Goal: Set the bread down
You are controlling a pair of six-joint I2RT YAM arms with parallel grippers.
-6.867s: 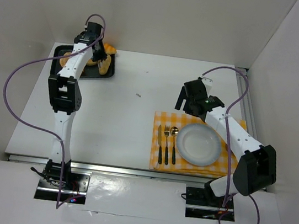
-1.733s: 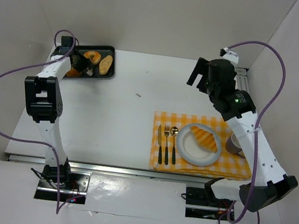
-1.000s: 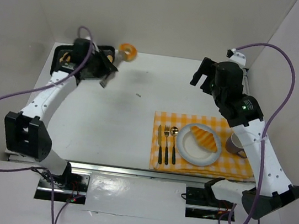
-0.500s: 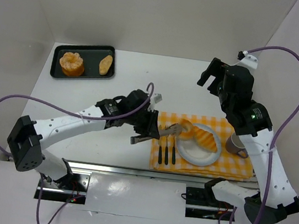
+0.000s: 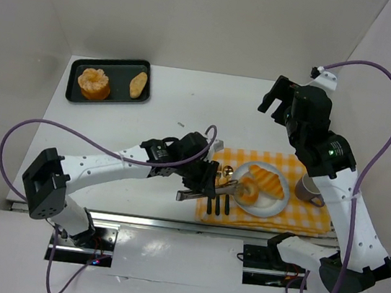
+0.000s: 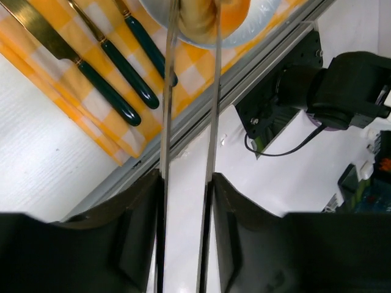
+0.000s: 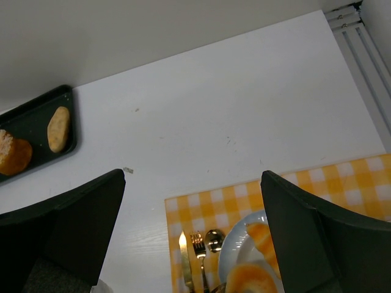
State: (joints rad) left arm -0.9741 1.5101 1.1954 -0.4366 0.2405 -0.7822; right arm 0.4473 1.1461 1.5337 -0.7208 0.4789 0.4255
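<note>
A round golden bread [image 5: 249, 193] lies on the white plate [image 5: 275, 204], next to a croissant [image 5: 267, 178]. My left gripper [image 5: 202, 179] is shut on metal tongs [image 5: 208, 193], whose tips reach over the cutlery to the bread. In the left wrist view the gripper [image 6: 186, 183] clamps the tongs [image 6: 166, 122], and their two blades flank the bread [image 6: 211, 18] at the plate's [image 6: 250, 24] edge. My right gripper [image 5: 278, 100] hangs open above the table's back right. Its wide-apart fingers [image 7: 79, 226] frame the plate [image 7: 235, 250] and the bread [image 7: 247, 279].
A yellow checked placemat [image 5: 216, 157] carries the plate, a knife [image 5: 210, 205], fork and spoon. A grey cup [image 5: 308, 190] stands right of the plate. A black tray [image 5: 113, 95] at the back left holds two more breads [image 5: 94, 83]. The table's metal front rail [image 6: 183, 128] is close.
The left arm carried the bread in the tongs from the tray across the table and has lowered it onto the plate. The right arm has risen.
</note>
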